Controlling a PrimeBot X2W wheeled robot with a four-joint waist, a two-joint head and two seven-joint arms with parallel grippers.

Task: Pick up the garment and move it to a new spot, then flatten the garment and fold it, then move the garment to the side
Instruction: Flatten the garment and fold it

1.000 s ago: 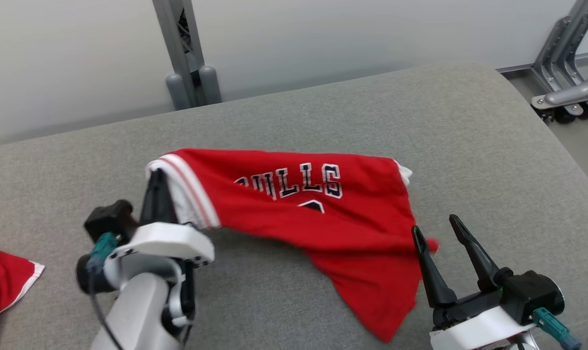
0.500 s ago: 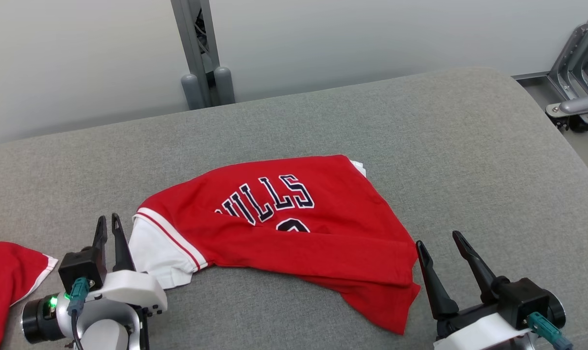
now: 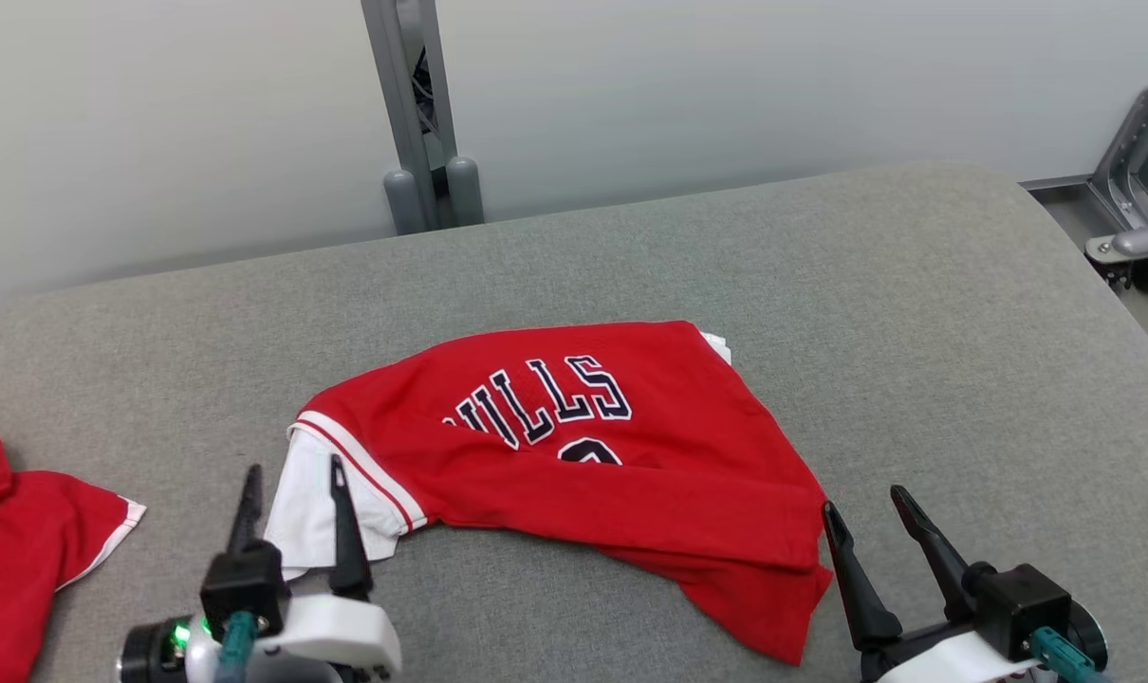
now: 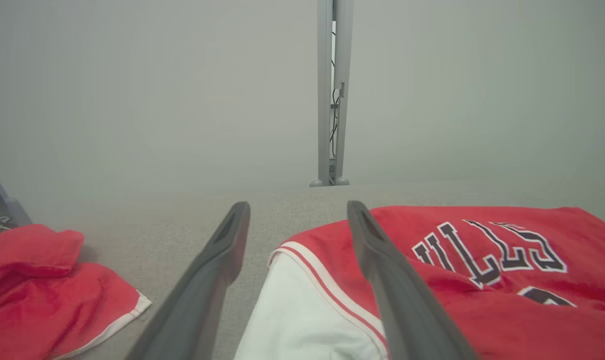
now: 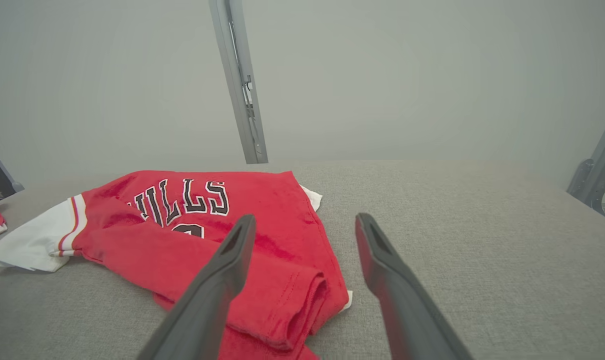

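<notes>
The garment (image 3: 574,446) is a red jersey with dark lettering and a white sleeve, lying rumpled and partly doubled over on the grey padded table (image 3: 821,285). My left gripper (image 3: 294,467) stands open at the near left. Its fingers straddle the white sleeve's edge and grip nothing. In the left wrist view the left gripper (image 4: 298,206) has the sleeve of the garment (image 4: 482,280) under its right finger. My right gripper (image 3: 863,500) is open just right of the jersey's folded lower corner. In the right wrist view the right gripper (image 5: 305,217) hangs over that edge of the garment (image 5: 192,235).
A second red cloth (image 3: 33,560) with white trim lies at the table's left edge. A grey metal post (image 3: 422,114) rises behind the table. A metal stand's foot (image 3: 1134,247) sits on the floor past the rounded right edge. Bare table stretches to the right and behind.
My left gripper opened and let go of the white sleeve, then drew back toward the near edge. The jersey settled onto the table. The head camera also shifted.
</notes>
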